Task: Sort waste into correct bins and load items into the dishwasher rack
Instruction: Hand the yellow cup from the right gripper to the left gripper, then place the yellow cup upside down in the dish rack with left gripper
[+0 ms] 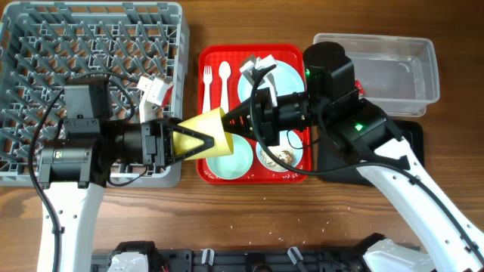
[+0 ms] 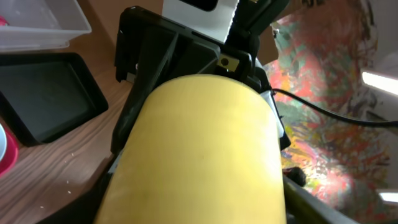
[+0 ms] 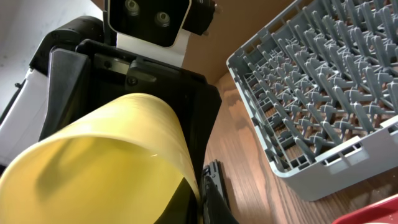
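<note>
Yellow cup lies on its side, off the table, over the gap btw rack and left edge of red tray. L gripper is clamped across the cup body from rack side. R gripper is at the cup's open rim from tray side. Can't tell if it grips. Cup mouth faces R wrist cam.

A cup is held between the rack at left and the serving tray; rightward, the tub is set behind the shallow bin
</note>
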Robot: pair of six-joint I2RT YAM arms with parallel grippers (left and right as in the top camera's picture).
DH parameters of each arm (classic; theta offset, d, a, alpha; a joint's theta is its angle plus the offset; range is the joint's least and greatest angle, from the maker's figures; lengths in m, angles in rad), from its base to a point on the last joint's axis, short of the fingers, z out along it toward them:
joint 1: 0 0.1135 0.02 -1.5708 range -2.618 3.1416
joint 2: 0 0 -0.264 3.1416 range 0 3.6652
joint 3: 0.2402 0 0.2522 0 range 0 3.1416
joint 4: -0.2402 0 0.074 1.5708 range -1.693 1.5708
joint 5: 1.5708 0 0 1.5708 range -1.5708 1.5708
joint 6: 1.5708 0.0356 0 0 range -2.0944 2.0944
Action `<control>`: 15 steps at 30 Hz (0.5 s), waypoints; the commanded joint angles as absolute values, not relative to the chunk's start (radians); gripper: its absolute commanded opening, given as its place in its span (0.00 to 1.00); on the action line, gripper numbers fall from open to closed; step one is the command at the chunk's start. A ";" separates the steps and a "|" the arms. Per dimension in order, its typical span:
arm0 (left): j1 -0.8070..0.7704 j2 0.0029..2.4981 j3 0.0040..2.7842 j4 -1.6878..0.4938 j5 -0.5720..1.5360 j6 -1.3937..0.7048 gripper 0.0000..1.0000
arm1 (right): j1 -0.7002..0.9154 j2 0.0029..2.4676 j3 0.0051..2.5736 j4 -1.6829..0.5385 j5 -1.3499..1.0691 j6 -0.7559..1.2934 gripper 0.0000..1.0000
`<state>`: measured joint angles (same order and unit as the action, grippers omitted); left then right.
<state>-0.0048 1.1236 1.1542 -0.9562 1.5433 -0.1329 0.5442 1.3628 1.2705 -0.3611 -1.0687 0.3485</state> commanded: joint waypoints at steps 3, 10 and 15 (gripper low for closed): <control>-0.011 1.106 1.165 -0.953 1.577 -0.123 0.66 | 0.546 1.364 1.279 -0.359 -1.065 0.342 0.36; 0.098 1.079 1.165 -0.970 1.088 -0.256 0.64 | 0.435 1.197 1.279 -0.557 -0.782 0.343 0.65; 0.116 1.073 1.165 -1.124 0.326 -0.337 0.57 | 0.423 1.101 1.279 -0.802 -0.585 0.341 0.65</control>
